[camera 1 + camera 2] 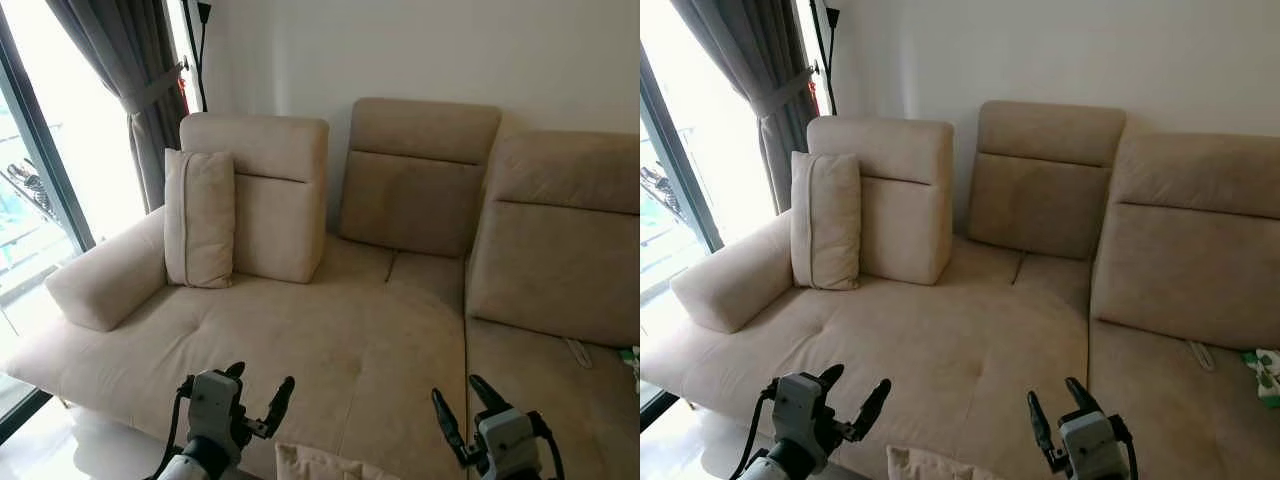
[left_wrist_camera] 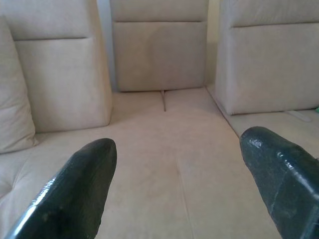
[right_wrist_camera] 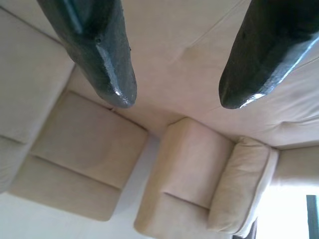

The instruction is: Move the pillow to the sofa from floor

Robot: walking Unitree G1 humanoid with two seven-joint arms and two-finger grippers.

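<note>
A beige pillow (image 1: 199, 218) stands upright on the beige sofa (image 1: 300, 340), leaning against the left backrest beside the armrest. The corner of another beige pillow (image 1: 315, 465) pokes up at the bottom edge, low between my arms and in front of the seat; most of it is hidden. My left gripper (image 1: 262, 380) hovers open over the seat's front edge with nothing between its fingers. My right gripper (image 1: 457, 390) is open too, also over the front of the seat. The left wrist view looks across the seat to the backrests; the upright pillow (image 2: 12, 99) sits at its edge.
A grey curtain (image 1: 130, 90) and a bright glass door (image 1: 40, 180) are to the left, with a black floor lamp (image 1: 203, 40) in the corner. A green and white item (image 1: 1265, 372) lies on the seat's right end. Glossy floor (image 1: 60, 445) shows at lower left.
</note>
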